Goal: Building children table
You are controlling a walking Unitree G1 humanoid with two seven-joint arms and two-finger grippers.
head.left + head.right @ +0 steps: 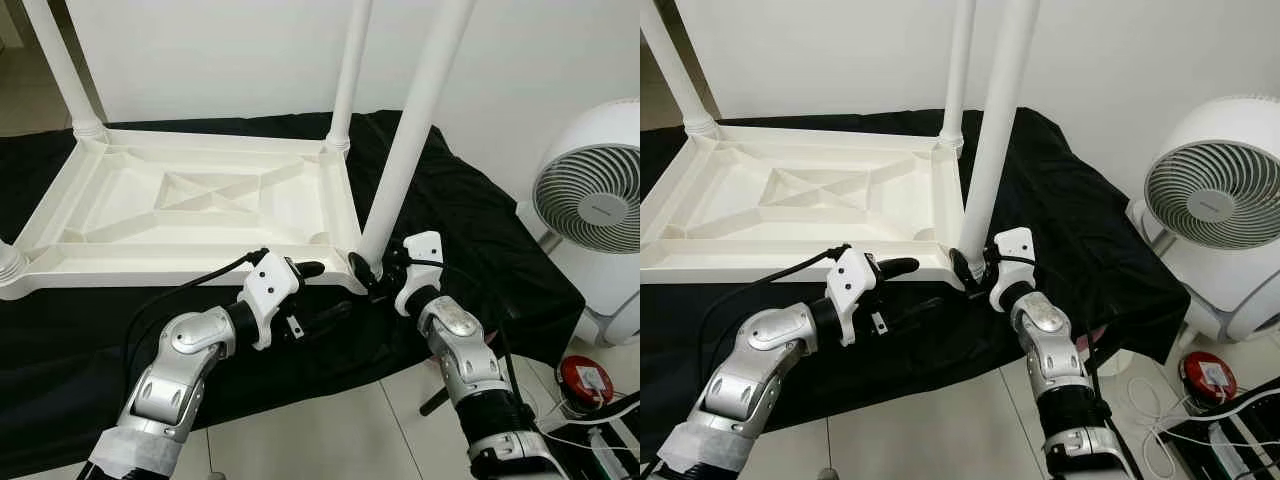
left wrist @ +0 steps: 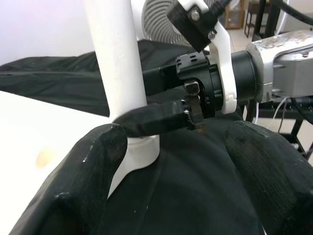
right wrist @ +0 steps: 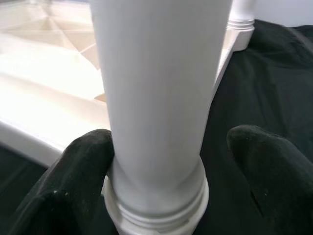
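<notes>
White plastic tabletop (image 1: 190, 205) lies upside down on a black cloth (image 1: 480, 240), ribbed underside facing up, corner sockets acting as holders for the legs. Far-left socket holds a leg (image 1: 62, 62); far-right socket holds a leg (image 1: 350, 70); a threaded leg stub shows at the near-left corner (image 1: 8, 265).

Near-right corner: fourth table leg (image 1: 410, 130) stands seated in its socket, leaning slightly, its threaded collar (image 3: 156, 205) visible at the base.

Right gripper (image 1: 372, 270) sits at the foot of this leg, fingers straddling it. In the right wrist view one finger (image 3: 73, 181) presses the leg's side; the other finger (image 3: 274, 171) stands apart from it, so the claw is spread around the leg, not clamped.

Left gripper (image 1: 318, 290) hovers just left of the right gripper, along the tabletop's near edge. Its fingers (image 2: 78, 186) are apart, nothing between them; the leg base and the right claw lie just ahead of its tips.

Off to the right of the right gripper: a white floor fan (image 1: 590, 200), and nearer, a red round device (image 1: 585, 382) with cables on the tile floor (image 1: 330, 430).
</notes>
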